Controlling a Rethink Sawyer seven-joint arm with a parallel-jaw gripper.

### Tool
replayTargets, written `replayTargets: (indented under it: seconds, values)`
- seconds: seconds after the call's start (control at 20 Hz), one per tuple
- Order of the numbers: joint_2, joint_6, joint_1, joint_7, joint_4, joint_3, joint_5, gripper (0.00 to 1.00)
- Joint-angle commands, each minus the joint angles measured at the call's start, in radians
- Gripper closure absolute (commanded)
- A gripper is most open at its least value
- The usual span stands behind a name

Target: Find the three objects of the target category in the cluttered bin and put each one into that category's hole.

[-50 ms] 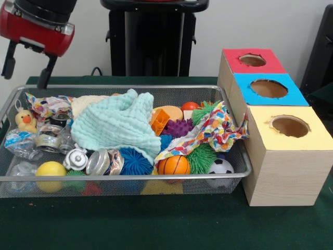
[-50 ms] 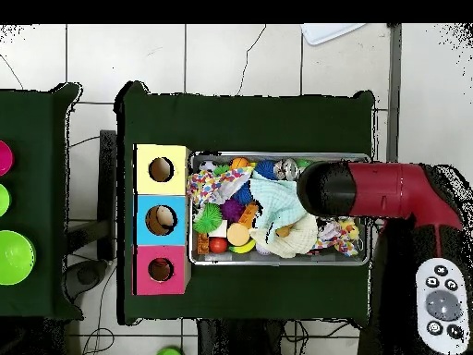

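Below the open gripper (image 1: 25,65), bin (image 1: 125,179) clutter.

You are looking at a glossy red robot arm shell (image 1: 36,32) with a black cylindrical upper section and a thin silvery band between them. Two slim black gripper fingers (image 1: 45,74) hang beneath it, ending in what seem to be flat pads. From overhead, the red casing (image 2: 397,191) ends in a round black cap.
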Motion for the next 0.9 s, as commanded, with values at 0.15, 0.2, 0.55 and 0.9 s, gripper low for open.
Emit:
replayTargets:
  seconds: [0.15,0.2,0.55,0.9]
  values:
    - [0.112,-0.050,0.004,-0.068,0.052,0.079,-0.045,0.00]
    - [0.118,-0.048,0.005,-0.055,0.058,0.072,-0.042,0.00]
    - [0.167,-0.095,0.000,-0.046,0.071,0.042,-0.080,0.00]
    - [0.170,-0.102,-0.038,-0.121,0.068,0.045,-0.108,0.00]
